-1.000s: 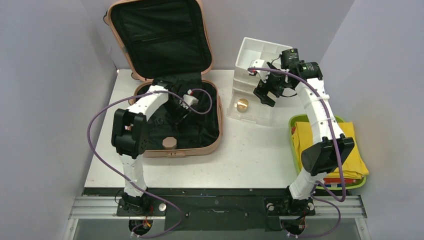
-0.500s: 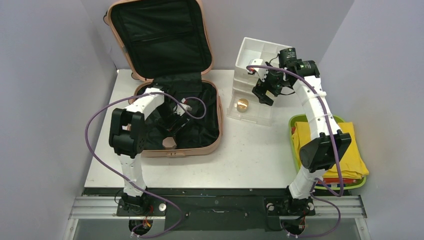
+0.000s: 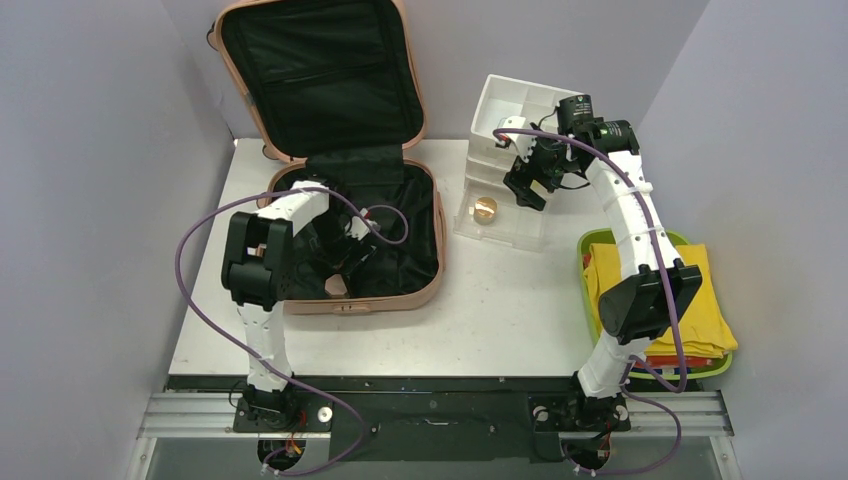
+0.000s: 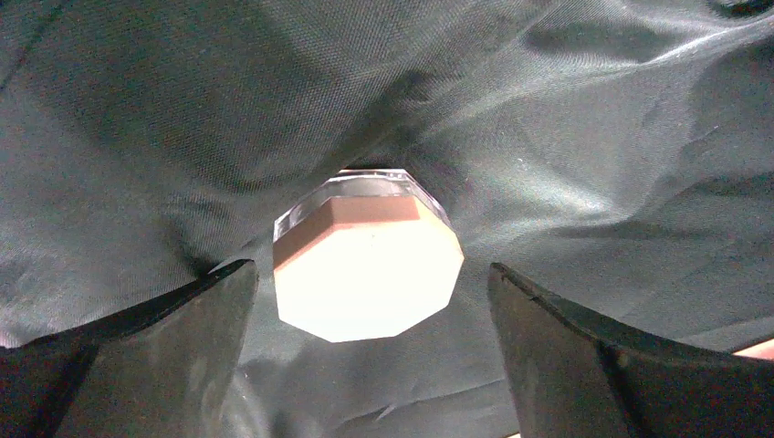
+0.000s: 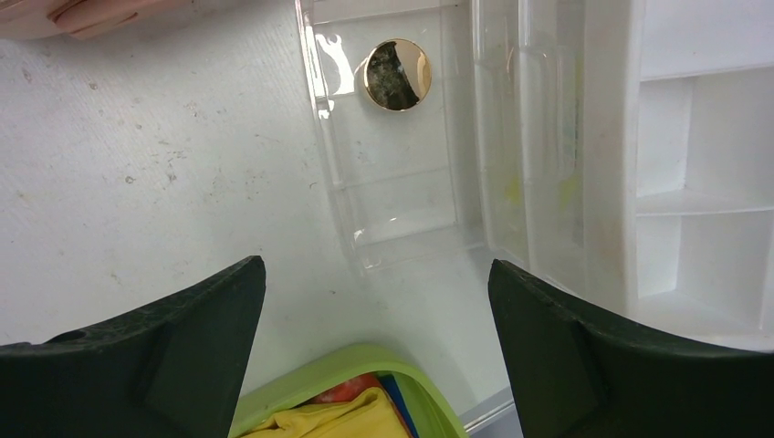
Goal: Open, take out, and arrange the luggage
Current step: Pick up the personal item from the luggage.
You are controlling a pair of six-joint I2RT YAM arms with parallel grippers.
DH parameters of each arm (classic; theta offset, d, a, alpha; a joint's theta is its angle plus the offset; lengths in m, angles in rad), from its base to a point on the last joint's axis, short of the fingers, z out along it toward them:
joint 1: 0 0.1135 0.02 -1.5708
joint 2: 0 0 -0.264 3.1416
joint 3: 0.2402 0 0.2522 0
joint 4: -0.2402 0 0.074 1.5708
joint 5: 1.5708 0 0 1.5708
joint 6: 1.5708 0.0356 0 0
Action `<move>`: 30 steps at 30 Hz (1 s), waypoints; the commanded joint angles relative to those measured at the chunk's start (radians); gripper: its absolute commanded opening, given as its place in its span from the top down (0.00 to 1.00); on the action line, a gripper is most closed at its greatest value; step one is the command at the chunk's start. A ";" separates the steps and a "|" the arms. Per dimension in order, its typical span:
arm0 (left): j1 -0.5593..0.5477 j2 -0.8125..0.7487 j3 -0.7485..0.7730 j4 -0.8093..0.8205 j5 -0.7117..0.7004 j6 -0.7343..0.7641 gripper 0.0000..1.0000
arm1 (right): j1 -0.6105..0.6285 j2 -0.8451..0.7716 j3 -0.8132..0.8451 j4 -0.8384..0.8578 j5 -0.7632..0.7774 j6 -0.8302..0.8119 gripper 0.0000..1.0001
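The salmon-pink luggage (image 3: 437, 250) lies open at the table's back left, its lid (image 3: 405, 60) leaning on the wall and its black lining (image 4: 548, 137) exposed. A small clear jar with a pink many-sided lid (image 3: 337, 285) (image 4: 368, 266) rests on the lining near the front rim. My left gripper (image 3: 345, 260) (image 4: 370, 267) hovers just above the jar, open, with the fingers apart on either side and not touching it. My right gripper (image 3: 527, 190) (image 5: 376, 265) hangs open and empty over the clear organizer (image 3: 500, 228) (image 5: 402, 182).
A gold-lidded jar (image 3: 485, 209) (image 5: 397, 75) sits in the clear organizer's compartment. A white compartmented organizer (image 3: 520, 100) (image 5: 694, 137) stands behind it. A lime-green tray (image 3: 598, 240) (image 5: 356, 370) with folded yellow cloth (image 3: 700, 310) lies at the right edge.
My left gripper has opened wide and shifted toward the suitcase's front rim, down over the pink-lidded jar. The right arm has barely moved.
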 commanded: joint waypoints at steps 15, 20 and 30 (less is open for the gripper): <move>0.012 -0.030 0.052 -0.016 0.086 -0.003 0.66 | -0.007 -0.018 0.049 0.033 -0.055 0.057 0.13; 0.036 -0.060 0.118 -0.017 0.153 -0.009 0.69 | -0.008 -0.025 0.057 0.038 -0.065 0.076 0.13; 0.102 -0.073 0.324 -0.028 0.295 -0.028 0.70 | 0.013 -0.019 0.109 0.034 -0.102 0.110 0.13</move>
